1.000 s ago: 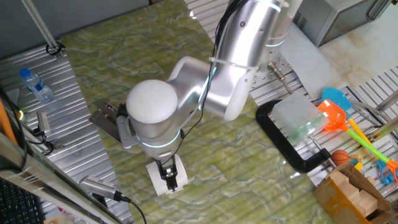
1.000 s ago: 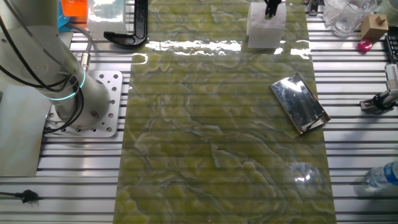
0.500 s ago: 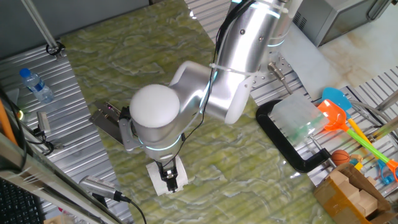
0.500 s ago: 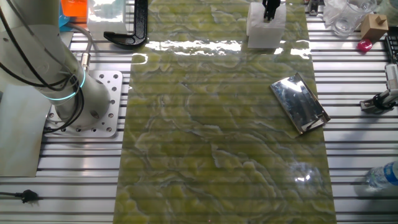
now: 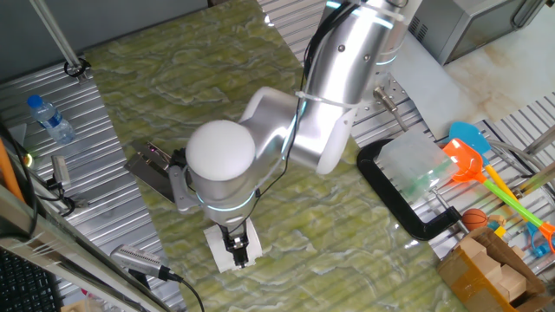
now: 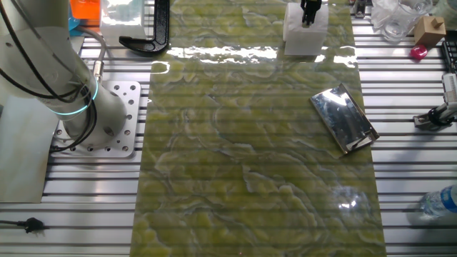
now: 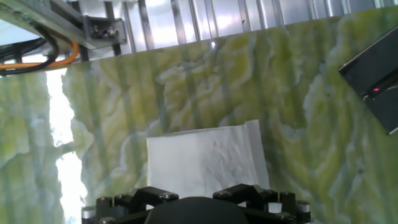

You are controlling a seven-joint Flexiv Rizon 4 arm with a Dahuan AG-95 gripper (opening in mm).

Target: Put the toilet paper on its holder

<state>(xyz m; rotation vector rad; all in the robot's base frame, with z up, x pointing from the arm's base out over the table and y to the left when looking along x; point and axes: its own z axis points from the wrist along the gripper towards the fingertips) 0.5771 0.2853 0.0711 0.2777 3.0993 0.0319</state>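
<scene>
Green marbled mat (image 6: 243, 157) covers the middle of the table, and the toilet paper (image 5: 227, 246) stands at its edge with the gripper (image 5: 237, 252) planted right on top. Grasp step, this looks like; whether the fingers have actually clamped, I cannot tell from these angles. Holder (image 6: 344, 118) lies well apart across the mat. Next call: secure the roll, lift, carry it toward that rod.
</scene>
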